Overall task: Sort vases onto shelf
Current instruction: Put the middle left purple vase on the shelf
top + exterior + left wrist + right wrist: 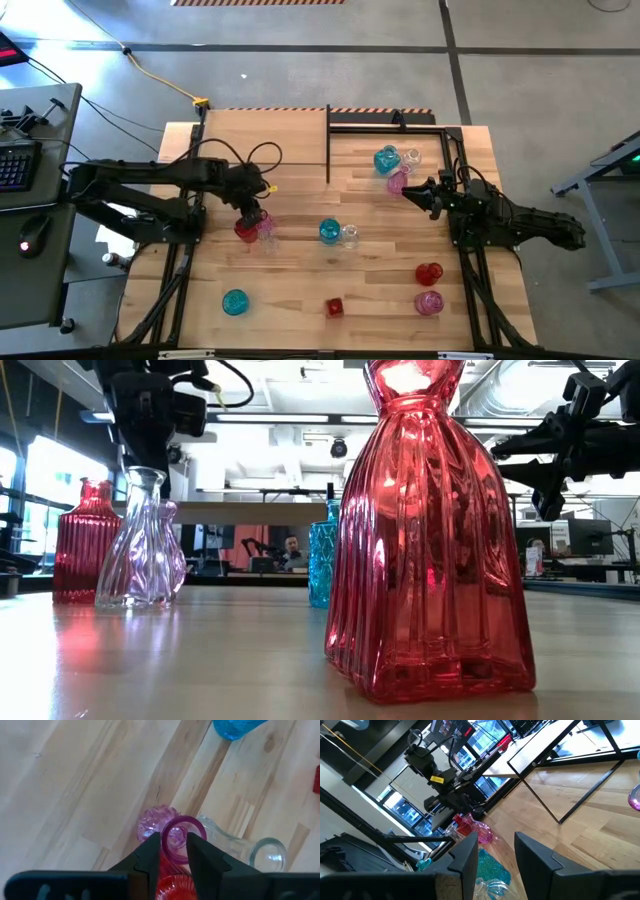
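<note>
Fingers [152,851] of my left gripper [174,851] straddled the round rim of a pink translucent glass vase [177,837], one finger outside the neck and one at its other side; my own wrist camera showed them close against the rim but not whether they pinched it. That same view showed a clear glass vase [240,847] standing just beside the pink one, and a red glass vase [172,887] under my fingers. From overhead, my left gripper [252,212] sat left of centre on the plank-striped wooden tabletop [290,290], over the red and pink pair. The level view gave what the others could not: the pink vase stood upright, with a ribbed red vase [88,540] left of it, and a tall ribbed red glass vase [430,530] loomed nearest the lens.

My right gripper [408,190] hovered at the right, beside a cluster of teal, clear and pink vases [395,165] at the far right of the table. Its wrist view showed its fingers [465,857] apart, holding nothing. The light wood shelf on a black metal frame [545,745] appeared there as a raised panel; overhead only its black frame [380,125] was plain. Other vases stood scattered along the near edge: teal [235,301], red [334,307], pink [428,302].
</note>
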`<state>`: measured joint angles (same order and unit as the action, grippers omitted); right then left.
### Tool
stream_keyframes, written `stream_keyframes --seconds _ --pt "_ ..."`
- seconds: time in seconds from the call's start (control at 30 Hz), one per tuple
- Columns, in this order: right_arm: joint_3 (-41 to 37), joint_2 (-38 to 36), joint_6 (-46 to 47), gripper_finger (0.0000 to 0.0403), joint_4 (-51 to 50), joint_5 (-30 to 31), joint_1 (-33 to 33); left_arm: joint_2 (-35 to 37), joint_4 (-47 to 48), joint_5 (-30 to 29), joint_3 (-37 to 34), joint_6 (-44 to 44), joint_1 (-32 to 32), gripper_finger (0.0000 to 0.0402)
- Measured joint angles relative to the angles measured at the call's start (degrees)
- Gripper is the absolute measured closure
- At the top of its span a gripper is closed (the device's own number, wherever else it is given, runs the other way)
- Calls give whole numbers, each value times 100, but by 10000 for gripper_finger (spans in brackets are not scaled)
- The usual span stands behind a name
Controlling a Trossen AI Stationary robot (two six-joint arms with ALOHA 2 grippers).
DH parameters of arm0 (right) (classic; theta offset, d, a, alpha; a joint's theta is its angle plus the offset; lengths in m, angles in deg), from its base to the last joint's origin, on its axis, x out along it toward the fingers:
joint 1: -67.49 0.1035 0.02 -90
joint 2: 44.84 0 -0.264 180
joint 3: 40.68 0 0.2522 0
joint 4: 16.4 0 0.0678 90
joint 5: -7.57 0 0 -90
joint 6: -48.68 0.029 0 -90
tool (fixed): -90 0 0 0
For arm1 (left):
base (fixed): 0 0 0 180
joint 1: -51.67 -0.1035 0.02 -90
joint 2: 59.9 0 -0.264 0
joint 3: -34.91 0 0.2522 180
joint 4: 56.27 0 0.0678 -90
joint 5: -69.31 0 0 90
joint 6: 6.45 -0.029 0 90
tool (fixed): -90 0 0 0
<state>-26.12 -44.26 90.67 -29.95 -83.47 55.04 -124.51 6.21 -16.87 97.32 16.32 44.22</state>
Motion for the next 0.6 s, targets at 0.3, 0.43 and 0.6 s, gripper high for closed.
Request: stream_keyframes --seconds 0.3,0.43,0.6 --pt "0 0 0 286 0 1 0 -310 -9 -5 0 66 0 286" --pt "0 0 0 286 0 1 -1 -393 -11 -9 0 66 0 278" --pt "0 0 0 286 0 1 -1 -487 -7 -12 0 66 -2 271"
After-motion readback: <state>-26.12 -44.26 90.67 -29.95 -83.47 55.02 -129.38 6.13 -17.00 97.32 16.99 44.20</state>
